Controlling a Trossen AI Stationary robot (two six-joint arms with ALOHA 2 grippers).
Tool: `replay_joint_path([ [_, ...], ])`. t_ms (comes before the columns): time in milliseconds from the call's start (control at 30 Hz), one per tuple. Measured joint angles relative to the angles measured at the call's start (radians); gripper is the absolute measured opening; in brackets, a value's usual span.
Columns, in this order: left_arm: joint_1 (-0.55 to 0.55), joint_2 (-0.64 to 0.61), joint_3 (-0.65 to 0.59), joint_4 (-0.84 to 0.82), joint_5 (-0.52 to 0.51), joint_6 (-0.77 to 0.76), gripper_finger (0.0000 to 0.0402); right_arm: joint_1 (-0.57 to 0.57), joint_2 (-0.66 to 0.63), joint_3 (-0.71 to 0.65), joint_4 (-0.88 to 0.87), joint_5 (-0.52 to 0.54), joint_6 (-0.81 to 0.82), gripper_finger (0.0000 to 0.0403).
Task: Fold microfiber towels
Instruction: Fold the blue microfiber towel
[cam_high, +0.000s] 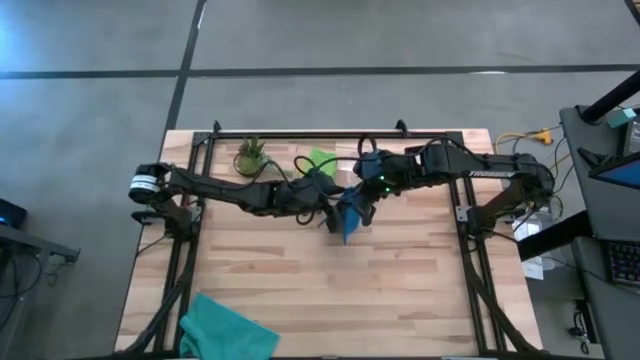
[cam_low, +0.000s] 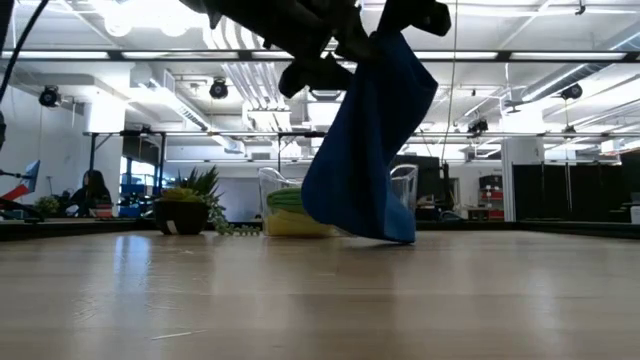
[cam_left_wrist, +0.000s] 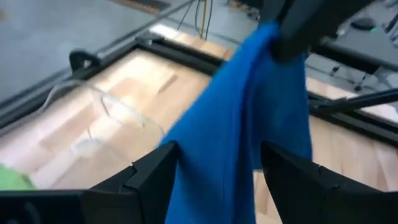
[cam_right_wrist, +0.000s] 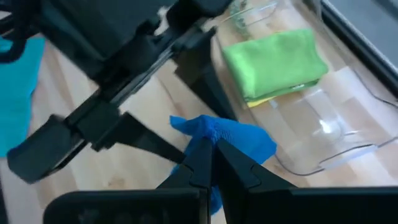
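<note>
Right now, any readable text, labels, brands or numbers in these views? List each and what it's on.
None readable.
Blue towel, lime green towel, teal towel: plain, no tags showing.
Clear bin and plant pot: no label visible.
Room signage behind the table in the low view: too small and blurred to read.

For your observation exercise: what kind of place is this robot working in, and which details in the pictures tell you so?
Probably an open-plan lab or industrial workspace. The low view shows exposed ceiling ducts and strip lights over a wide hall. The high view shows a wooden table on a bare concrete floor, with a cabled desk alongside.
</note>
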Motion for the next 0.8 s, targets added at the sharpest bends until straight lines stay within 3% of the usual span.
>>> replay_joint_path([
  [167, 0.000, 0.008, 0.050, -0.135, -0.005, -0.077, 0.0217, 0.000, 0.000, 0.003, -0.002, 0.065, 0.014, 0.0009],
  [400, 0.003, 0.018, 0.044, -0.250, -0.064, -0.106, 0.0201, 0.000, 0.000, 0.033, 0.000, 0.072, 0.009, 0.0009],
  [800, 0.004, 0.025, 0.042, -0.225, -0.010, -0.158, 0.0189, 0.000, 0.000, 0.051, -0.001, 0.122, 0.009, 0.0009],
])
